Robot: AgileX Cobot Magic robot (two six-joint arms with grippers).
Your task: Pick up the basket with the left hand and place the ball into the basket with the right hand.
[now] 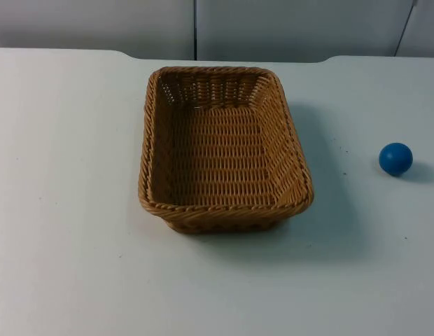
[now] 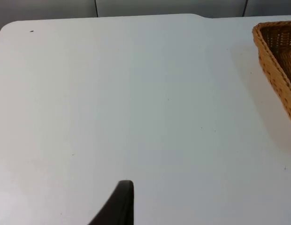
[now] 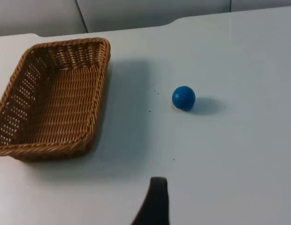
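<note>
Here: left gripper (image 2: 118, 206), right gripper (image 3: 155, 201) above table (image 1: 70, 210), jaw state unclear; basket (image 1: 224, 147) upright, ball (image 1: 395, 159) well right of it.

Bright, even light; soft shadows fall right of basket (image 1: 224, 150) and ball (image 1: 395, 158).

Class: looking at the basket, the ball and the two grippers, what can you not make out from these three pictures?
- Left gripper: left wrist view cuts it off at the edge, leaving one dark tip; open or shut unclear.
- Right gripper: same in the right wrist view.
- Basket: left wrist view cuts off all but one corner.
- Ball: underside hidden against the table.
</note>
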